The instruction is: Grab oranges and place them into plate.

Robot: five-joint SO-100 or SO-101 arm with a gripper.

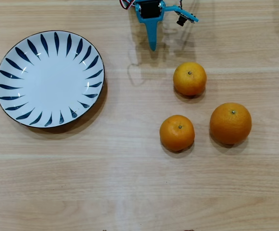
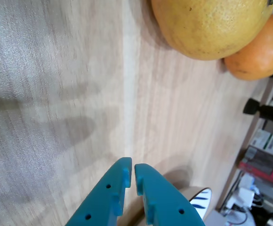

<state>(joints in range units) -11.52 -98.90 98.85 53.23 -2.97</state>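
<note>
Wood-grain table (image 1: 130,192) is clear around the work. My gripper (image 2: 131,175) hangs with fingers nearly together, holding nothing. Three oranges (image 1: 189,78) lie loose at overhead right, well apart from the empty plate (image 1: 14,115).

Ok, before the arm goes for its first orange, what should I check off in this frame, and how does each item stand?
1. Plate free to receive fruit: ok, nothing lies in it.
2. All three oranges on the table: ok, top orange, lower left orange, larger orange, none touching in the overhead view.
3. Gripper empty: ok, nothing between the fingers.
4. Gripper open enough to take an orange: not ok, the jaws stand nearly shut with only a slit between them.
5. Path to the top orange: ok, bare wood lies between it and the gripper.
</note>
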